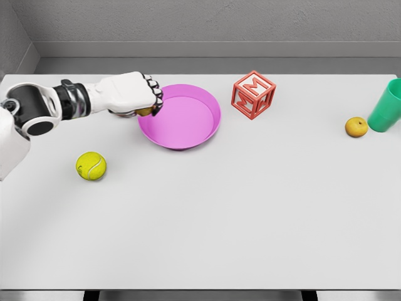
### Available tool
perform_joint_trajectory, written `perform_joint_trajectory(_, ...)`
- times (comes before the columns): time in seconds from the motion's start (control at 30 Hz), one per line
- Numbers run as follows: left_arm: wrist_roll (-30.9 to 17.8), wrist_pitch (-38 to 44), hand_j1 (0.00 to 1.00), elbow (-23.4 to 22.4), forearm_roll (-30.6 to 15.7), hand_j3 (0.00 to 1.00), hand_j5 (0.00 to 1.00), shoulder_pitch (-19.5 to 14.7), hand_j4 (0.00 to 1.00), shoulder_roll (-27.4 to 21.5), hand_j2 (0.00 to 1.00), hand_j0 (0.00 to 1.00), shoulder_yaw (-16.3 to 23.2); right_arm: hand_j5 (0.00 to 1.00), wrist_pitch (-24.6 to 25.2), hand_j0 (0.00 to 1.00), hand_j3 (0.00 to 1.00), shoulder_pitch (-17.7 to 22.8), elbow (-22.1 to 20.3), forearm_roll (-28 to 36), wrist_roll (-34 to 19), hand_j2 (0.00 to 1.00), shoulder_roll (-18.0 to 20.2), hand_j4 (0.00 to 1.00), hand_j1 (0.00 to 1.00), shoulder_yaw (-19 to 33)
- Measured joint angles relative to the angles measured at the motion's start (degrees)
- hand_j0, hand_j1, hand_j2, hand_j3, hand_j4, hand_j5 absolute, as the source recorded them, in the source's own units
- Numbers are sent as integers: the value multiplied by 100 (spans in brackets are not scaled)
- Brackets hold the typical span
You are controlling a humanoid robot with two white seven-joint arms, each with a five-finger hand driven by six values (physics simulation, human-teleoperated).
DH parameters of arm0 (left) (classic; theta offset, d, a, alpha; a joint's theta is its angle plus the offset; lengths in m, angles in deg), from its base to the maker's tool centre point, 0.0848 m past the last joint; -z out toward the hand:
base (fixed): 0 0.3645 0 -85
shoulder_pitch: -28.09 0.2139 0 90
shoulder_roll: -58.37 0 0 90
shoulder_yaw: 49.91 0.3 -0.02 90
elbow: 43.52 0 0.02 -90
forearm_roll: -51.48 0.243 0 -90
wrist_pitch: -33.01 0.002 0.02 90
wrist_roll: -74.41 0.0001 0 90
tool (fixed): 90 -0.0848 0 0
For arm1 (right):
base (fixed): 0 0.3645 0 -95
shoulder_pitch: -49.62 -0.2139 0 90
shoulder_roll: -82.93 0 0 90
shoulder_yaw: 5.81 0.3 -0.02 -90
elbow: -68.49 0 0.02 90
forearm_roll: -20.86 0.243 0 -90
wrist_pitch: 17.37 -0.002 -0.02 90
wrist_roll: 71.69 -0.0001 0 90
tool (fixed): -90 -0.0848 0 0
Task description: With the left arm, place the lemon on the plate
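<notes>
My left hand (149,103) reaches in from the left and hovers at the left rim of the pink plate (188,122). Its fingers are curled around a small yellow lemon (145,112), of which only a sliver shows under the palm. The hand with the lemon stands over the plate's left edge, slightly above the table. The plate has nothing inside it.
A yellow-green tennis ball (91,166) lies front left of the plate. A red letter block (253,94) stands to the plate's right. At the far right are an orange (356,126) and a green cup (388,106).
</notes>
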Motion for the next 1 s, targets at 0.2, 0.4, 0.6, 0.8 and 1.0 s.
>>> perform_joint_trajectory(0.2,2,0,40,32,9,40,40,0,40,163,40,40,-6,100,0,100,100,0,-1,0,0,100,0,100,100,0)
perform_joint_trajectory(0.4,-29,0,40,45,58,40,40,-9,40,416,40,40,22,100,0,100,100,0,-1,0,0,100,0,100,100,0)
perform_joint_trajectory(0.6,-171,-1,49,59,114,49,49,-18,49,640,49,49,35,100,0,100,100,0,1,0,0,100,0,100,100,0)
perform_joint_trajectory(0.8,-196,0,81,63,151,81,81,-35,81,647,81,81,-7,100,0,100,100,0,0,0,0,100,0,100,100,0)
perform_joint_trajectory(1.0,-199,0,82,64,154,82,82,-44,82,617,82,82,-21,100,0,100,100,0,0,0,0,100,0,100,100,0)
